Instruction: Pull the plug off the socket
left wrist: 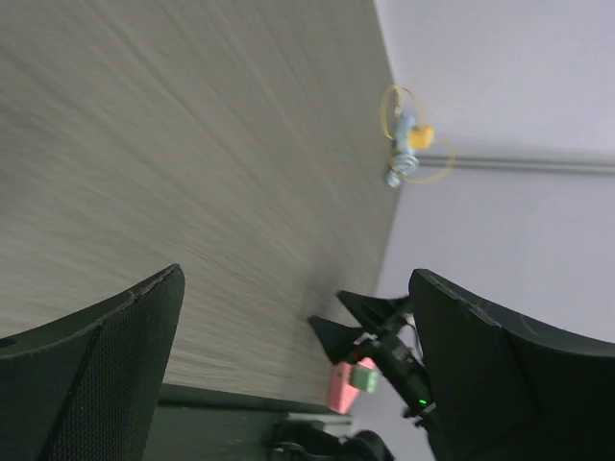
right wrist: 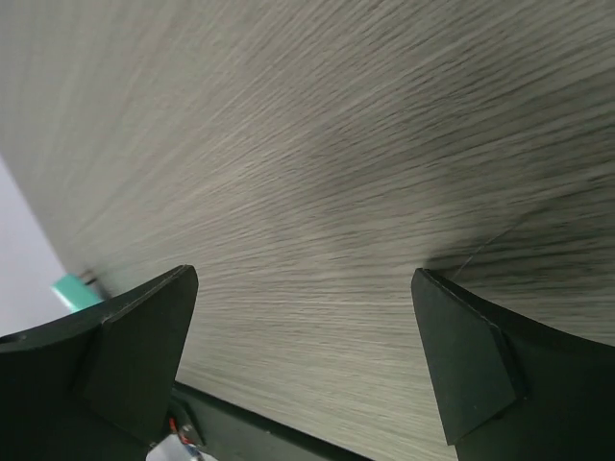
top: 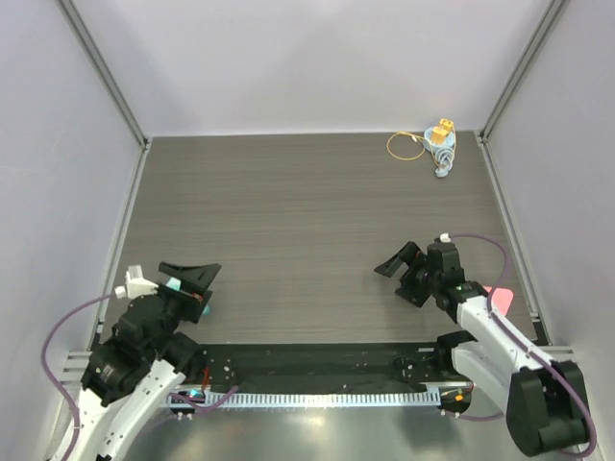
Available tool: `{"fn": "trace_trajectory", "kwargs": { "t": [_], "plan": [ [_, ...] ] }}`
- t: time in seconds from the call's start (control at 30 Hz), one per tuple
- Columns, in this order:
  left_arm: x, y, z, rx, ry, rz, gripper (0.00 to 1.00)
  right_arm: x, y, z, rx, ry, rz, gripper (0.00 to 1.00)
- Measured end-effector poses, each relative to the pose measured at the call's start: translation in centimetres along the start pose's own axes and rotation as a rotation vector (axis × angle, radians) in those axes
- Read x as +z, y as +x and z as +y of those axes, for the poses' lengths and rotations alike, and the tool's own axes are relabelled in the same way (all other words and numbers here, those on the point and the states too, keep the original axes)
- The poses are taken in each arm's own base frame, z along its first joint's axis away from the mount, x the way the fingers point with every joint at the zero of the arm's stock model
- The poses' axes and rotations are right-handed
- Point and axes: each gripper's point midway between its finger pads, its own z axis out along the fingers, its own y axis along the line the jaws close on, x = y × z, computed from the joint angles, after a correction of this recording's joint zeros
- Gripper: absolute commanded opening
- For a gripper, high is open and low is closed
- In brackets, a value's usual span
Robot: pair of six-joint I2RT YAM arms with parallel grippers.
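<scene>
A blue-grey socket lies at the table's far right corner, with a yellow plug seated in it and a thin yellow cable loop beside it. The left wrist view shows the same socket and plug far off by the wall. My left gripper hovers open at the near left, nothing between its fingers. My right gripper is open over bare table at the near right, well short of the socket.
A pink block sits by the right arm near the table's right edge. A black rail runs along the near edge between the arm bases. Pale walls close in the wood-grain table on three sides.
</scene>
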Motion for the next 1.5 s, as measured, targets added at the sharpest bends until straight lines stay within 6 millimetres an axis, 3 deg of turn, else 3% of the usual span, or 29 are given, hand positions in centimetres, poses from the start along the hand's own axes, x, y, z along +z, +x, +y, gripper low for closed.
{"fn": "trace_trajectory", "kwargs": {
  "t": [0.1,0.2,0.3,0.5,0.7,0.97,1.1,1.27,1.5],
  "plan": [
    [-1.3,-1.5,2.7,0.042,-0.098,-0.067,1.0,0.5,-0.2,0.2,-0.041,0.023,0.03,1.0],
    [-3.0,-2.8,3.1,0.093,-0.11,-0.109,1.0,0.8,-0.9,2.8,-0.083,-0.086,0.027,1.0],
    [-4.4,-3.6,1.4,0.18,-0.063,-0.114,1.0,1.0,-1.2,6.4,-0.136,-0.232,0.014,1.0],
    [-4.3,-2.6,-1.4,0.358,-0.021,-0.027,1.0,3.7,1.8,13.6,-0.282,-0.328,0.13,1.0],
    [-3.2,-1.5,-2.5,0.396,0.011,0.02,1.0,7.3,7.5,20.0,-0.399,-0.429,0.234,1.0],
    [-0.3,-4.3,0.6,0.535,-0.476,-0.047,1.0,12.6,18.8,25.5,-0.532,-0.589,0.413,1.0],
    [0.9,-5.2,1.1,0.614,-0.623,-0.069,1.0,14.3,23.0,27.4,-0.571,-0.694,0.477,0.96],
    [1.6,-6.7,3.4,0.654,-0.813,-0.074,1.0,16.9,26.1,30.1,-0.586,-0.818,0.511,0.89],
    [0.1,-10.4,7.0,0.471,-1.056,-0.125,1.0,19.0,28.7,33.0,-0.599,-0.923,0.551,0.82]
  ]
}}
